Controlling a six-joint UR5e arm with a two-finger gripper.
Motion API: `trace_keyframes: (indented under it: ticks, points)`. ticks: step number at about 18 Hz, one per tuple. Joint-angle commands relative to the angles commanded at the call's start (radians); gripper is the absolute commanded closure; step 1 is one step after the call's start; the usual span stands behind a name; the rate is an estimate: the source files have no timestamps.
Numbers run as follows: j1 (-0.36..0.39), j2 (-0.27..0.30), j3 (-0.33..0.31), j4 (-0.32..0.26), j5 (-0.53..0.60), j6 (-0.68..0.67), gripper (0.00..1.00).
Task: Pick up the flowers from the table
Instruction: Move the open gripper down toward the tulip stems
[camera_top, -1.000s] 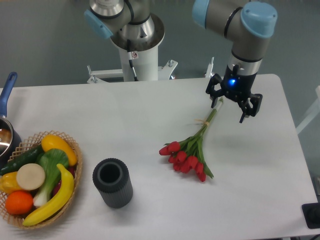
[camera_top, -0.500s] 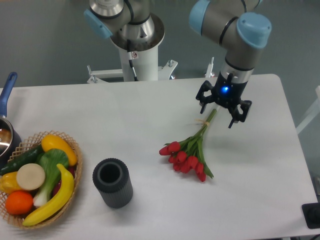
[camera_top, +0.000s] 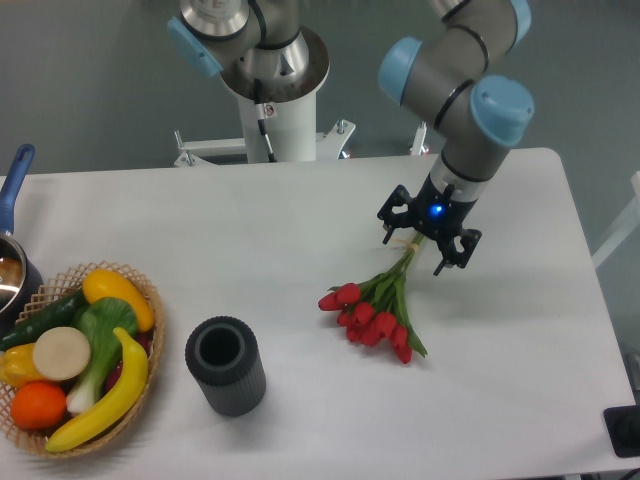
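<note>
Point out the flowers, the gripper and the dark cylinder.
flowers (camera_top: 372, 312), fixed camera, on the red blooms.
gripper (camera_top: 421, 245), fixed camera, between its open fingertips.
dark cylinder (camera_top: 227, 380), fixed camera, on its ribbed side.

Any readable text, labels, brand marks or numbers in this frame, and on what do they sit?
None can be read.
A small red-and-white sticker on the white robot pedestal: too small and blurred to read.
The gripper, flowers, dark cylinder and wicker basket show no lettering.
</note>
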Motion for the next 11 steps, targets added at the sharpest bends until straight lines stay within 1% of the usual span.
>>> trace_keyframes:
  ticks: [2,3,5,9,11]
  points:
    - [-0.003,0.000,-0.023,0.011,0.000,-0.009,0.00]
    - [-0.005,0.000,-0.025,0.023,0.000,-0.021,0.00]
    - [-0.012,-0.008,-0.026,0.029,0.002,-0.058,0.00]
    - [-0.018,-0.020,-0.028,0.069,0.002,-0.064,0.00]
    - [-0.028,-0.037,-0.028,0.072,0.002,-0.069,0.00]
